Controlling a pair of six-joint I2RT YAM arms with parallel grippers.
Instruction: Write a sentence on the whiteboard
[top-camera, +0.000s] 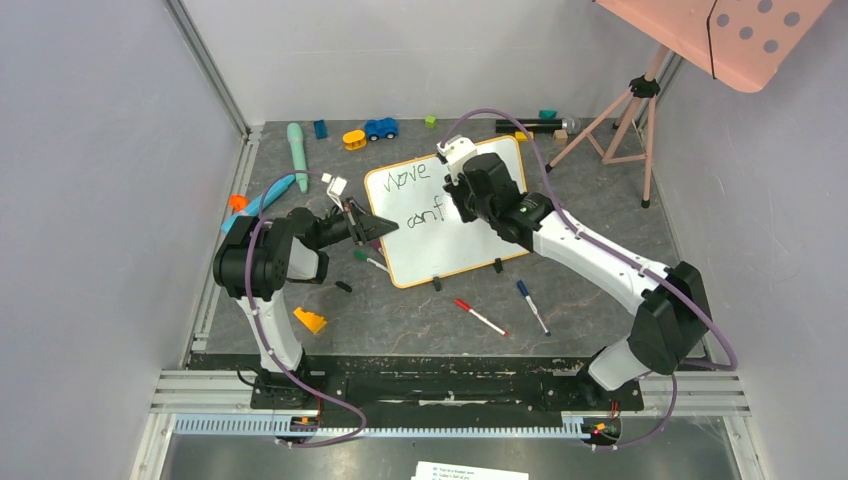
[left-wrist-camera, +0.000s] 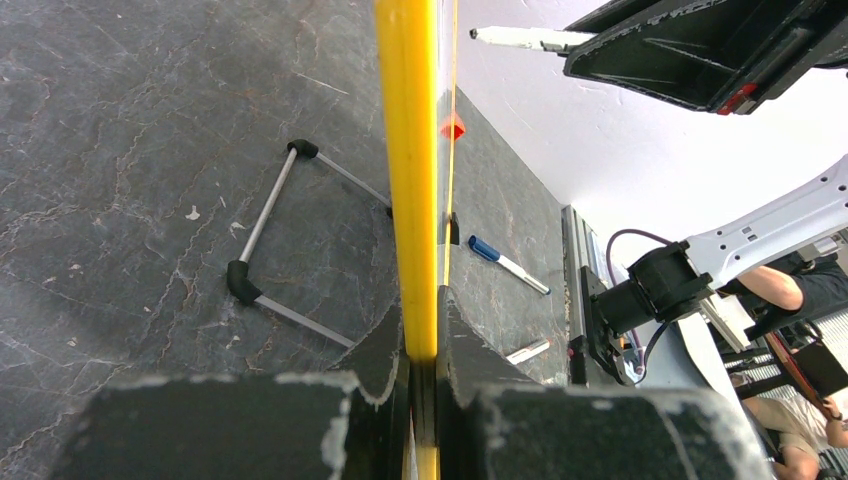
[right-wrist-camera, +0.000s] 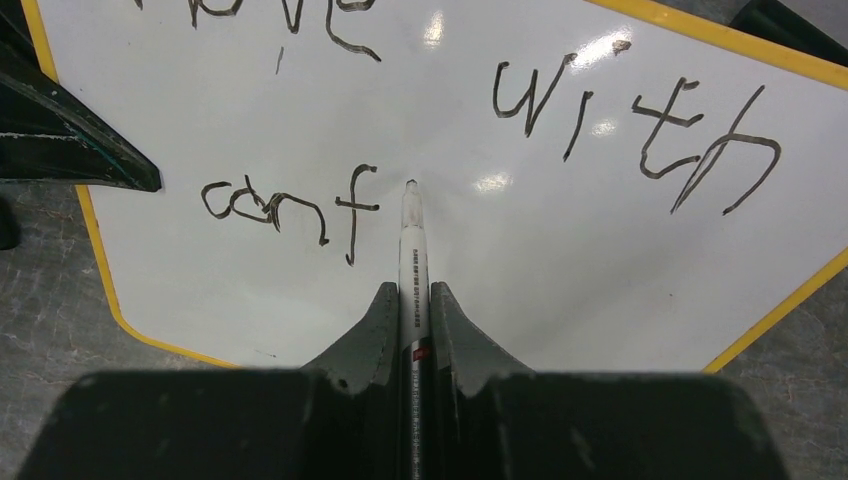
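My left hand is clamped shut on the left edge of the whiteboard. Its two fingers pinch the thin yellow frame between them, and in my left wrist view the board runs away from me edge-on. The board sits on the dark tabletop, leaning on two black feet at its near edge.

My right hand is closed tight on a marker, which sticks straight out between the fingers. Its tip sits just right of the last letter written; I cannot tell whether it touches the white.

The sentence so far reads "Move" and "with" in the top row and "conf" in the row under it. From the tip, blank white runs on to the board's right frame below "with". A blank band also lies under "conf", down to the near frame.

Just off the board's near edge lie a red marker and a blue marker, apart from each other. A green-capped marker lies close to the board's near-left corner. A blue toy car stands beyond the far edge, and a pink tripod beyond the far-right corner.
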